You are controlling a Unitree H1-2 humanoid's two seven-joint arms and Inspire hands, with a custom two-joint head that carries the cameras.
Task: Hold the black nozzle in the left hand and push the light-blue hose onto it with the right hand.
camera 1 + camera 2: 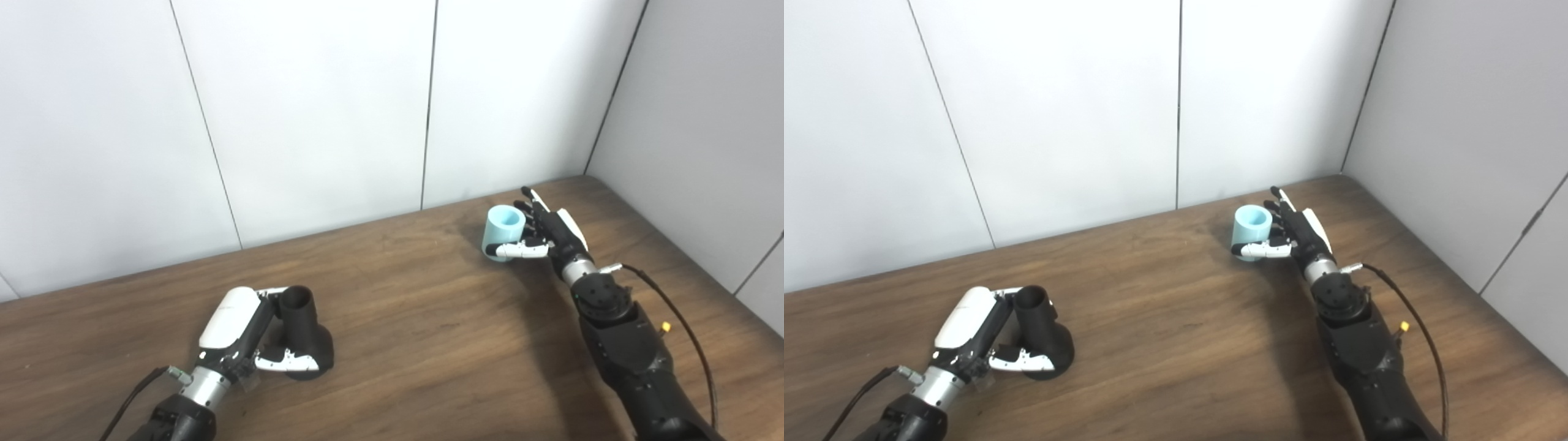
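On the table [429,343], left hand [245,334] cups nozzle [303,334]; right hand [545,236] cups hose [503,231].

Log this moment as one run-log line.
left hand: around black nozzle, on table | right hand: at light-blue hose | parts apart, unjoined

table [429,343] between black nozzle [304,331] and light-blue hose [504,233]: bare wood, open passage | behind: wall panels [318,122] close off the far edge | right: side wall [704,135] near hose
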